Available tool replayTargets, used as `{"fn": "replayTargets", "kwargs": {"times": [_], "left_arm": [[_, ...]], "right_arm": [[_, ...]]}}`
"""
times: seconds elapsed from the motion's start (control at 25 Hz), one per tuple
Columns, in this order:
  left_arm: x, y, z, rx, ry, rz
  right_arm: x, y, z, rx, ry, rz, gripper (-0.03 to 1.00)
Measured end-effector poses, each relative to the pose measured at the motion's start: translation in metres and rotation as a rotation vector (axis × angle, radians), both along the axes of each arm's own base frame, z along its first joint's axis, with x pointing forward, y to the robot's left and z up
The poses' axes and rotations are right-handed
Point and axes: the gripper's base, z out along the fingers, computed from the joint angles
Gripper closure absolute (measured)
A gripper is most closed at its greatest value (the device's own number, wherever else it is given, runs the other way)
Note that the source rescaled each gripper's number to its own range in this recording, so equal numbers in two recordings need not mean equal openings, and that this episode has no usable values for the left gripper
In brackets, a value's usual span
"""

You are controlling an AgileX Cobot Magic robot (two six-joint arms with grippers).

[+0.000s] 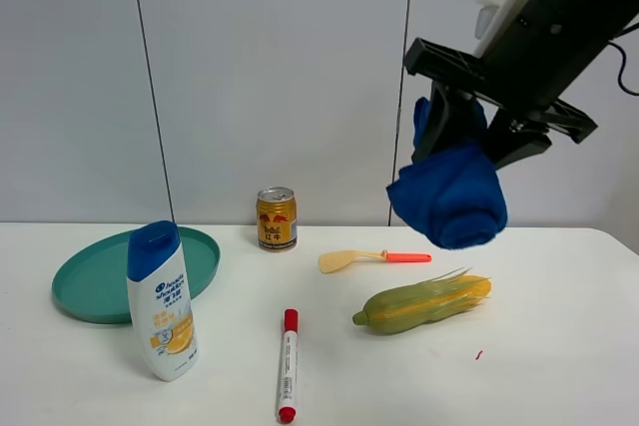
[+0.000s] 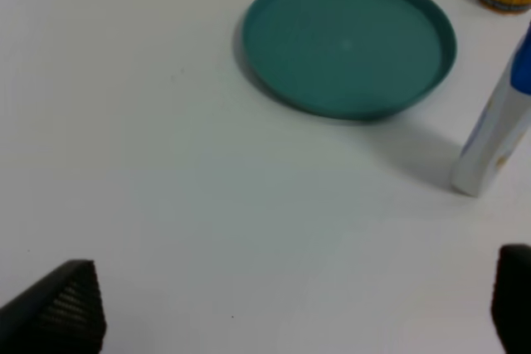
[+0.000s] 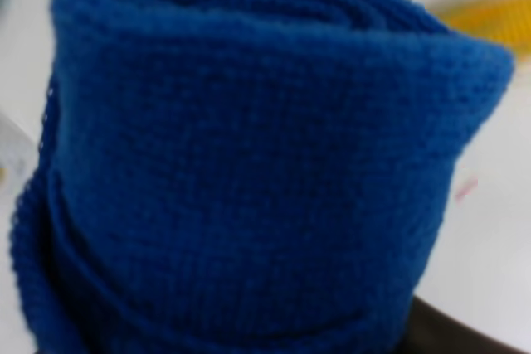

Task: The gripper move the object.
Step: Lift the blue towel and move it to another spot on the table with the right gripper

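Your right end effector (image 1: 467, 135) grips the blue cloth (image 1: 449, 197), held clear above the worktop (image 1: 559, 356). Below it lie the spoon (image 1: 344, 261) and corn (image 1: 424, 304). Bare worktop lies at 3 o'clock of the corn. The marker (image 1: 288, 364), can (image 1: 277, 217), bottle (image 1: 163, 301) and plate (image 1: 85, 286) crowd 9 o'clock. Your left end effector (image 2: 282, 308) is spread wide, holding nothing.

The blue cloth (image 1: 449, 199) hangs in the air, pinched at its top by the right gripper (image 1: 477, 139), well clear of the white table (image 1: 559, 346). It is thick, knitted and deep blue. It is folded over on itself in layers, making a soft, rounded bundle that bulges at the bottom. It hangs over the table's right half, above the ear of corn (image 1: 424, 304).
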Motion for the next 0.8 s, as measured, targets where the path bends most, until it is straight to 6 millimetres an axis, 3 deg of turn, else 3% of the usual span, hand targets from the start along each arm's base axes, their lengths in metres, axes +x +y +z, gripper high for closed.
{"fn": "replayTargets", "kwargs": {"times": [0.2,0.44,0.8], "left_arm": [[0.000,0.000,0.000,0.000,0.000,0.000],[0.000,0.000,0.000,0.000,0.000,0.000],[0.000,0.000,0.000,0.000,0.000,0.000]], "right_arm": [[0.016,0.006,-0.002,0.010,-0.033,-0.014,0.97],[0.047,0.020,-0.026,0.006,-0.036,-0.030,0.97],[0.095,0.085,-0.053,0.048,-0.035,0.050,0.97]]}}
